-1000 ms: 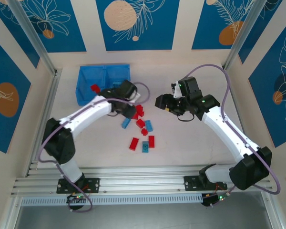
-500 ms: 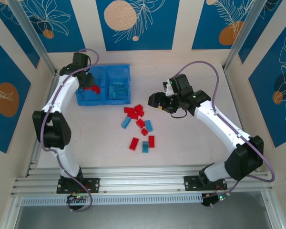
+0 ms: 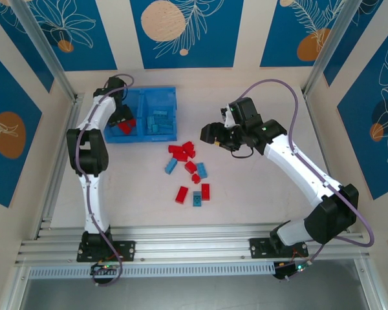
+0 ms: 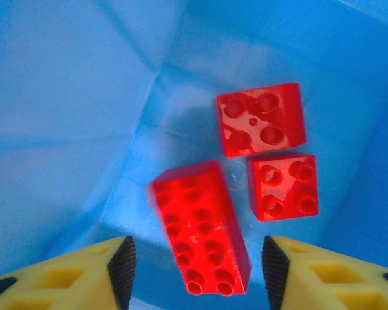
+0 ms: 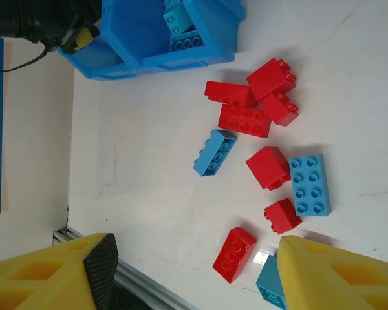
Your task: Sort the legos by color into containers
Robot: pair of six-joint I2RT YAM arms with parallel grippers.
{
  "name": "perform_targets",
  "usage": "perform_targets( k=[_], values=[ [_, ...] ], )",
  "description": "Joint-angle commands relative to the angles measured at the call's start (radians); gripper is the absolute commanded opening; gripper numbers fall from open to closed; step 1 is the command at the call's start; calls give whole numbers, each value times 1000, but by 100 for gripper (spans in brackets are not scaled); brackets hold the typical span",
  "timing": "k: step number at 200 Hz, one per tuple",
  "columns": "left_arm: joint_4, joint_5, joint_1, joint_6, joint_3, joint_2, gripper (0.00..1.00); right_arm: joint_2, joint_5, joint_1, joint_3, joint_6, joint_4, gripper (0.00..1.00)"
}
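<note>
The blue tray (image 3: 142,97) stands at the back left. My left gripper (image 3: 119,118) hangs open over its left compartment. In the left wrist view a long red brick (image 4: 200,236) is blurred and loose between the open fingers (image 4: 123,265), above two square red bricks (image 4: 262,119). Light blue bricks (image 3: 160,121) lie in the right compartment. Several red and light blue legos (image 3: 187,169) lie scattered mid-table. My right gripper (image 3: 213,135) hovers open just right of them, holding nothing. From its wrist I see a red cluster (image 5: 252,103), a blue brick (image 5: 215,152) and the tray (image 5: 155,61).
An aluminium rail (image 3: 181,245) runs along the near edge and another (image 3: 61,161) down the left side. Patterned walls close in the back and sides. Bare table (image 3: 265,194) lies right of the pile.
My left arm swung from the pile back to the tray and dropped over its left compartment, where its jaws have let go of a long red brick. The right gripper edged left.
</note>
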Motion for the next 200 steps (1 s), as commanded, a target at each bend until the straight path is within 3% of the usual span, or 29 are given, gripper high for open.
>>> perform_targets(
  k=[1, 39, 81, 135, 179, 200],
  values=[
    [-11, 49, 15, 0, 25, -83, 60, -2, 10, 8, 34, 16, -16, 68],
    [3, 157, 11, 22, -42, -287, 57, 99, -10, 36, 103, 30, -21, 68],
    [48, 334, -63, 130, -297, -658, 57, 258, 72, 134, 189, 161, -112, 67],
    [88, 273, -261, 444, -806, -1161, 57, 474, 38, 227, 282, 262, -99, 68],
    [83, 328, -290, 488, -1034, -1407, 68, 691, -49, 258, 466, 213, -133, 70],
    [69, 290, -290, 515, -1043, -1435, 82, 791, -33, 250, 565, 206, -222, 71]
  ],
)
